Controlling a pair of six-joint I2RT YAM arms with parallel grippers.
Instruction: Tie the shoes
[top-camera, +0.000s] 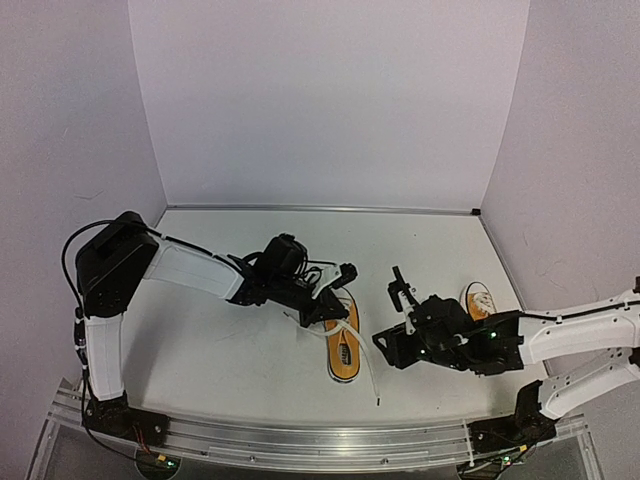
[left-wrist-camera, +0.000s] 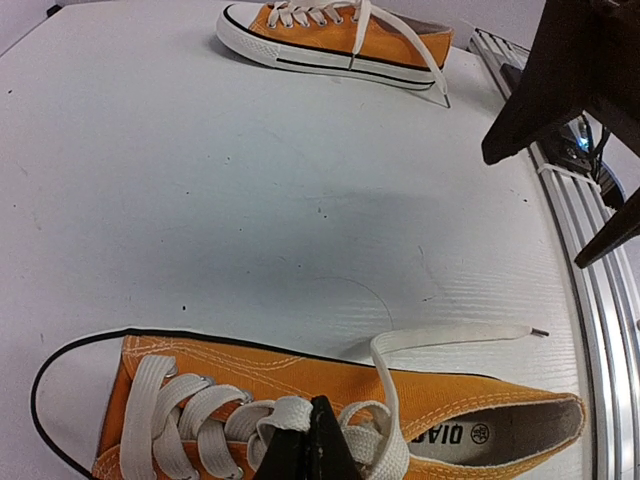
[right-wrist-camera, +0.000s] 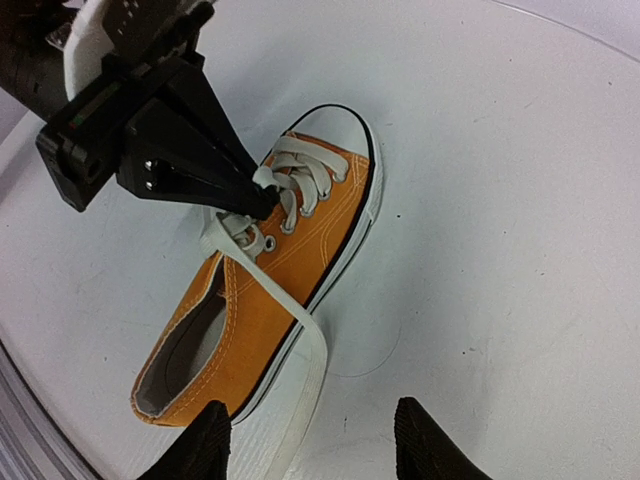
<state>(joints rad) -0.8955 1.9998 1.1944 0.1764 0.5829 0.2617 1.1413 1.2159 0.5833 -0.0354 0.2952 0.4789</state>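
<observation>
One orange shoe (top-camera: 343, 350) lies mid-table, toe away from the arms; it also shows in the wrist views (left-wrist-camera: 300, 380) (right-wrist-camera: 270, 300). My left gripper (left-wrist-camera: 312, 440) is shut on a white lace loop (left-wrist-camera: 280, 415) at the upper eyelets; its black tips (right-wrist-camera: 255, 200) meet over the tongue. A free lace end (right-wrist-camera: 300, 320) runs over the shoe's side onto the table (top-camera: 250, 360). My right gripper (right-wrist-camera: 310, 445) is open beside the heel, and that lace lies loose on the table between its fingers. The other shoe (top-camera: 478, 300) (left-wrist-camera: 340, 35) sits behind the right arm.
An aluminium rail (top-camera: 330, 440) runs along the near edge of the table and shows again (left-wrist-camera: 600, 330) beside the shoe. White walls (top-camera: 330, 100) close the back and sides. The right arm's black body (left-wrist-camera: 570, 70) hangs over the table's right part.
</observation>
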